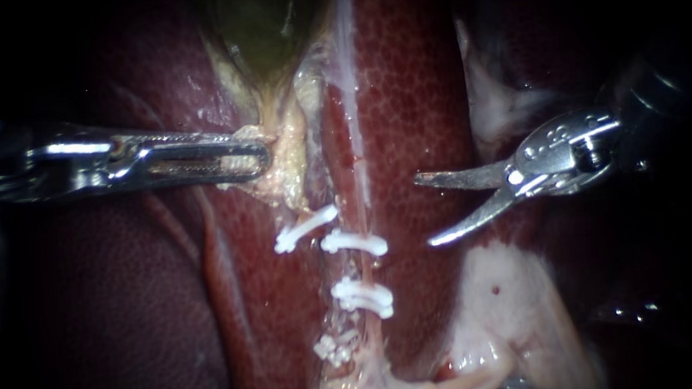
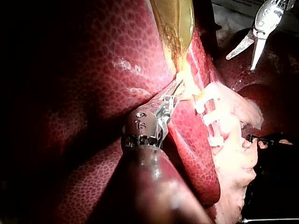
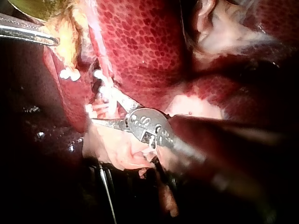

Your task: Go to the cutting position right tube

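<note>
The right tube [image 1: 360, 218] runs down the liver [image 1: 412, 88] as a thin pink strand with three white clips [image 1: 354, 242] across it. A gap of bare tube shows between the upper one and the lower two. My right instrument [image 1: 424, 210] is a pair of curved blades, open, a short way to the right of the tube and level with the upper clip, touching nothing. In the right wrist view the blades [image 3: 105, 109] lie close beside the clips [image 3: 100, 88]. My left instrument [image 1: 252, 157] is shut on the yellowish tissue [image 1: 289, 162] below the gallbladder [image 1: 264, 18]; it is seen gripping it in the left wrist view [image 2: 169, 101].
Two more white clips [image 1: 305, 229] sit on the strand left of the right tube. Pale fatty tissue [image 1: 506, 306] lies below the blades, and another pale patch [image 1: 493, 102] above them. Dark liver lobes [image 1: 123, 323] fill the left side.
</note>
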Tool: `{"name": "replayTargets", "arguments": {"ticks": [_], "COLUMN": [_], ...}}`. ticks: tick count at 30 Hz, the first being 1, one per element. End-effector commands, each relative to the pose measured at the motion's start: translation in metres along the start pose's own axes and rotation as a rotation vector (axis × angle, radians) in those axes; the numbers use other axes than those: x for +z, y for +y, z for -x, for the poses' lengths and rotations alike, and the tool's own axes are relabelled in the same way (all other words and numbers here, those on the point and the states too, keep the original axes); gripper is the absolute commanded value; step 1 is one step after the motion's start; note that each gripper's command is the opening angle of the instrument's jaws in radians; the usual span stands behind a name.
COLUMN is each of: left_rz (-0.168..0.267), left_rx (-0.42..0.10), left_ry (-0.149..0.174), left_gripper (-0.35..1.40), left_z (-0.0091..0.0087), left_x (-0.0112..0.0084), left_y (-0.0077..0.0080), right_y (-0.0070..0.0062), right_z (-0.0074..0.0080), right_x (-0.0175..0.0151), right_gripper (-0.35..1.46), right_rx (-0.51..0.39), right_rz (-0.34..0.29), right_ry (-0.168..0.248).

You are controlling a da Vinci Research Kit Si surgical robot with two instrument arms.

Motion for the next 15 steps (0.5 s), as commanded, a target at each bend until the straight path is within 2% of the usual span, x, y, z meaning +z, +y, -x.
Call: {"name": "replayTargets", "arguments": {"ticks": [1, 9, 13, 15], "left_rz": [0.0, -0.007, -0.003, 0.004], "left_rx": [0.0, -0.004, -0.013, -0.024], "left_ry": [0.0, 0.003, 0.005, -0.005], "left_gripper": [-0.35, -0.35, -0.35, -0.35], "left_z": [0.0, 0.0009, 0.0027, 0.0035], "left_x": [0.0, -0.0009, -0.0029, -0.0038], "left_y": [0.0, -0.0001, 0.0003, 0.0005], "right_y": [0.0, 0.0001, 0.0001, 0.0002], "right_z": [0.0, 0.0001, 0.0001, 0.0002], "right_x": [0.0, 0.0001, 0.0001, 0.0001], "right_gripper": [1.43, 1.43, 1.43, 1.43], "right_rx": [0.0, 0.0, 0.0, 0.0], "right_rz": [0.0, 0.001, 0.001, 0.001], "right_ry": [0.0, 0.0, 0.0, 0.0]}}
